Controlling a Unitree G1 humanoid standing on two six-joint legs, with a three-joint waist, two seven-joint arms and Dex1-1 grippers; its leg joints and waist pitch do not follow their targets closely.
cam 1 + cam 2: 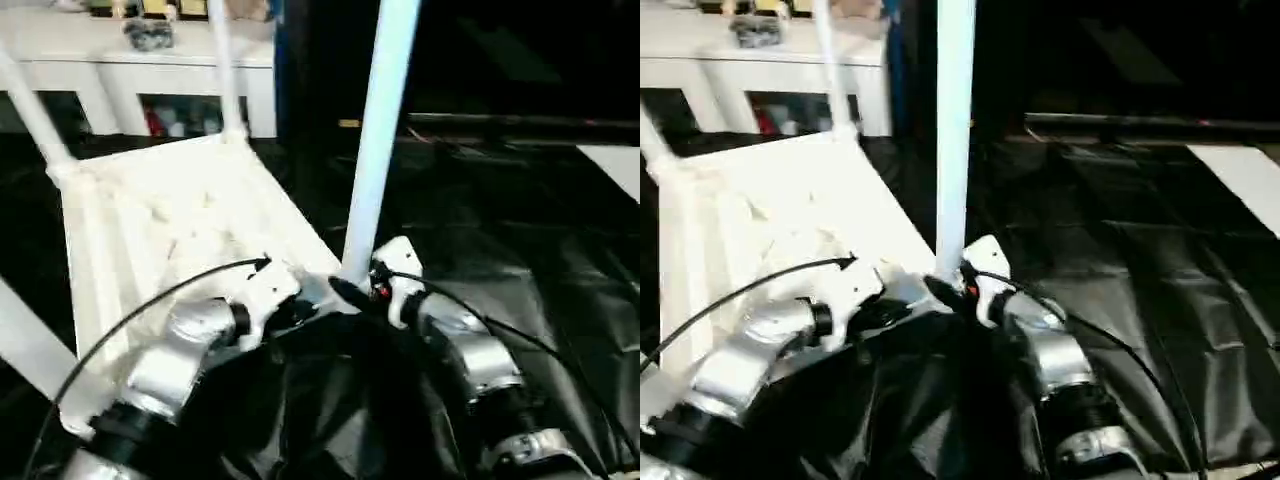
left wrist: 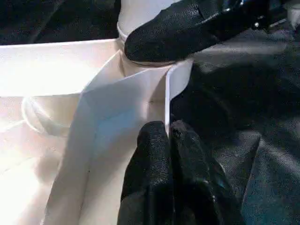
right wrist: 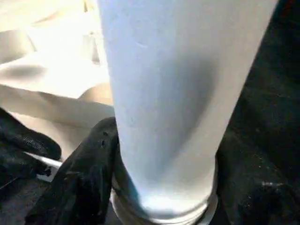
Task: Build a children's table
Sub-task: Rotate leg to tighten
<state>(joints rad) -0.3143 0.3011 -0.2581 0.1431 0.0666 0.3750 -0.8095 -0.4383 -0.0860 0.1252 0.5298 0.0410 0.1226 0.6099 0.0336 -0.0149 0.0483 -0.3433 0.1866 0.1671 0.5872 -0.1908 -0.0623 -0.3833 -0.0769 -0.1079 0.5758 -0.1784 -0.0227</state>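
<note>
While my left claw [image 2: 168,136] pinches the ribbed white plastic tabletop's [image 1: 180,230] thin rim, my right claw [image 3: 159,187] clasps the smooth tubular leg [image 1: 378,140] at that tabletop's corner socket.

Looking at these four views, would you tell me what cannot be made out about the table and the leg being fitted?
- Leg: top cut off by both eye views' upper edge.
- Leg's seating in the corner socket: right gripper covers it, right wrist view.
- Table top: part of near edge behind the left forearm, left eye view.
</note>
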